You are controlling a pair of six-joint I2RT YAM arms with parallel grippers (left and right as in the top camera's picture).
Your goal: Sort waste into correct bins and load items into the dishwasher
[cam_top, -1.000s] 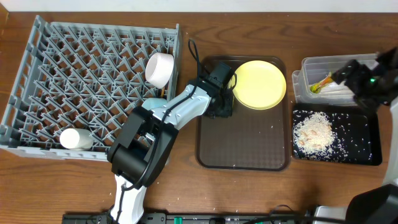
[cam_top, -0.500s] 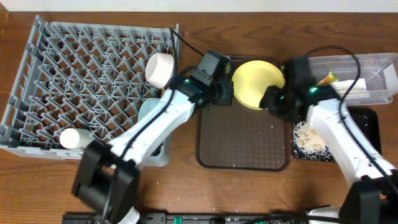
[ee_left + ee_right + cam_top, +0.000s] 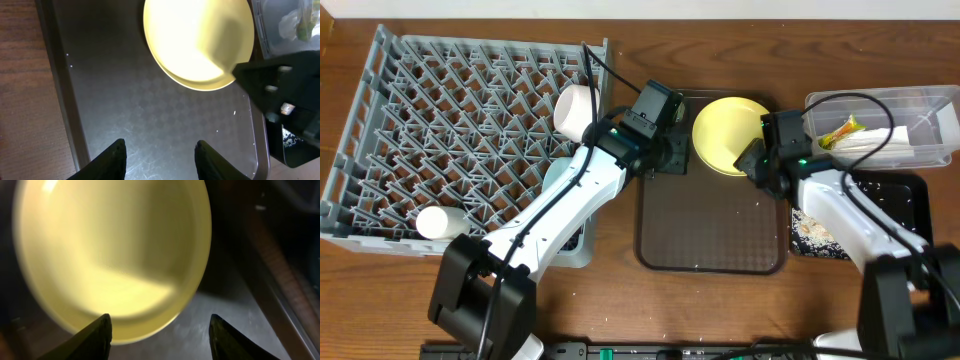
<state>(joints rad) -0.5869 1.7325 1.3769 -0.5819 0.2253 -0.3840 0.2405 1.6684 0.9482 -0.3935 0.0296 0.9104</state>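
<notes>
Count: one yellow plate [image 3: 723, 135], one white bowl [image 3: 576, 110], one light-blue bowl [image 3: 556, 175], one white cup [image 3: 440, 222], one grey dish rack [image 3: 440, 120], one clear tub [image 3: 870, 97], one black tray [image 3: 900, 215], one brown serving tray [image 3: 710, 235].

Plate sits at the far end of the brown tray. White bowl and cup lie in the rack. Snack wrapper [image 3: 842, 130] is in the tub; rice scraps [image 3: 812, 232] are on the black tray.

Left arm reaches from the front across the rack's corner, left gripper [image 3: 160, 145] over the tray just beside the plate, fingers spread, nothing between them. Right arm bends in from the right, right gripper [image 3: 160, 317] at the plate's opposite edge, fingers likewise spread, empty.

Blue bowl is mostly hidden under the left arm. Pale items beside the wrapper are hard to make out. Right arm covers part of the black tray.
</notes>
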